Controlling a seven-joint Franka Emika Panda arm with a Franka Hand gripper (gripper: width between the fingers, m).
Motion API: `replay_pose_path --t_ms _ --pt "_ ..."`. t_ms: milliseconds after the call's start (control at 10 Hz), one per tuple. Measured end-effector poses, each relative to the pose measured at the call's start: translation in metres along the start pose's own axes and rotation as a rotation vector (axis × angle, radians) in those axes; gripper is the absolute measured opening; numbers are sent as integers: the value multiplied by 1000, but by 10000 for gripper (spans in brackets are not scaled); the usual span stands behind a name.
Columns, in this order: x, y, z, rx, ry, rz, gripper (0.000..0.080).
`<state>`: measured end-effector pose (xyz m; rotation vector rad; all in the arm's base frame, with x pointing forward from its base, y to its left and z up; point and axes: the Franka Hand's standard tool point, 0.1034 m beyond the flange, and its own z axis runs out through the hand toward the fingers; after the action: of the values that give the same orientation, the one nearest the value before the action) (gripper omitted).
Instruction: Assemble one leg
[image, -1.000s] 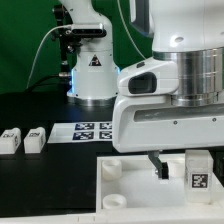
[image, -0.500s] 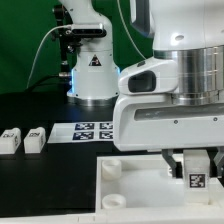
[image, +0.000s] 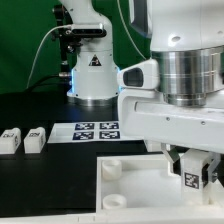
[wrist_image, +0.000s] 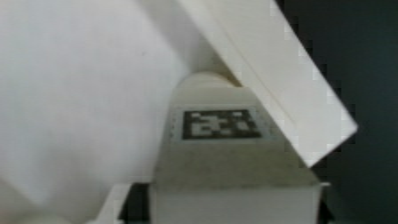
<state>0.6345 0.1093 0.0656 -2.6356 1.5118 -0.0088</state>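
— White panel first, since it fills the lower part of the exterior view: the large square tabletop lies flat on the black table, with round sockets showing near its corners. What has changed for you over the last second?

— My wrist has rotated, and the leg I carry has turned with it; its marker face now sits lower and more askew than a second ago. My gripper is clamped on that leg, fingers at either side. I judge this as turning the leg into a socket at the panel's right side, so the step looks well under way, though I cannot see whether the leg is fully seated.

— And what does the wrist view give you that the outside one doesn't?

— It shows the leg from close above: its marker square face-on, and a slanted white edge of the panel crossing beside it. It hides everything else. Only the exterior view shows the marker board lying behind the panel, and two spare legs standing well apart from me at that view's left.
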Motion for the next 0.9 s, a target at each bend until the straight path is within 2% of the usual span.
replay_pose_path --t_ms 200,300,500,700,800,900 --pt "1 3 0 19 -55 460 291" --pt "0 4 0 24 -70 559 291" --pt "-2 3 -1 2 -85 758 292" --pt "-2 3 0 1 -84 763 292" --pt "-2 3 0 1 -84 756 472" --pt "-2 4 0 3 -83 697 588"
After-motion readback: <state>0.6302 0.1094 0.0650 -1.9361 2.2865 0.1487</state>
